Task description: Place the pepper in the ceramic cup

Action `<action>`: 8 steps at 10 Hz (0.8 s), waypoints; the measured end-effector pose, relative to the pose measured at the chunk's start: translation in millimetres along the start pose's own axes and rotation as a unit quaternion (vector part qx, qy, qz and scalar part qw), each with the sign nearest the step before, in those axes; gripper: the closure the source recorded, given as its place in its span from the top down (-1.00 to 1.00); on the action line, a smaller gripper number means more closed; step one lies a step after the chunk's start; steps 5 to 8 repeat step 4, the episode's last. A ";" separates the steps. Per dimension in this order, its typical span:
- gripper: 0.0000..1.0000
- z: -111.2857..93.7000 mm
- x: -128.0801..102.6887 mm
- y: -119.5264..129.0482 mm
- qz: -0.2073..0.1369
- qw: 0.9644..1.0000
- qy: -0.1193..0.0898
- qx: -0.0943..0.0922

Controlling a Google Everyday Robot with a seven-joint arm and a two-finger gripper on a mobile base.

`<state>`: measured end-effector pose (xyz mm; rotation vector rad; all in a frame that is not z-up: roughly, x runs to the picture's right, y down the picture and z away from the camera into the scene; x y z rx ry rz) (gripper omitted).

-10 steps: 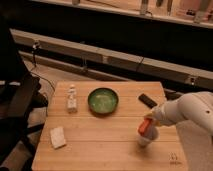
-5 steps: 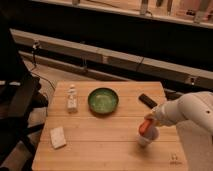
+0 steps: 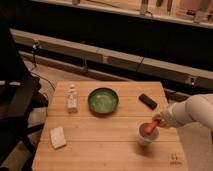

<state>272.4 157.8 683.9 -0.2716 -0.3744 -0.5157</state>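
A small pale ceramic cup (image 3: pixel 147 137) stands on the wooden table (image 3: pixel 100 145) at the right front. A red-orange pepper (image 3: pixel 151 127) sits at the cup's mouth, partly inside it. My gripper (image 3: pixel 158 120) at the end of the white arm (image 3: pixel 192 112) reaches in from the right and is right at the pepper, just above the cup's rim.
A green bowl (image 3: pixel 103 100) sits in the table's middle back. A small white bottle (image 3: pixel 72 98) stands to its left. A pale sponge (image 3: pixel 58 137) lies at the front left. A black flat object (image 3: pixel 147 101) lies at the back right. A dark chair (image 3: pixel 17 107) stands left of the table.
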 end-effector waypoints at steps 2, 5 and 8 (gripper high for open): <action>0.60 -1.5 1.7 0.4 0.006 1.000 0.014 0.001; 0.60 -3.6 -2.3 -1.6 0.001 1.000 0.009 0.006; 0.60 -3.6 -2.3 -1.6 0.001 1.000 0.009 0.006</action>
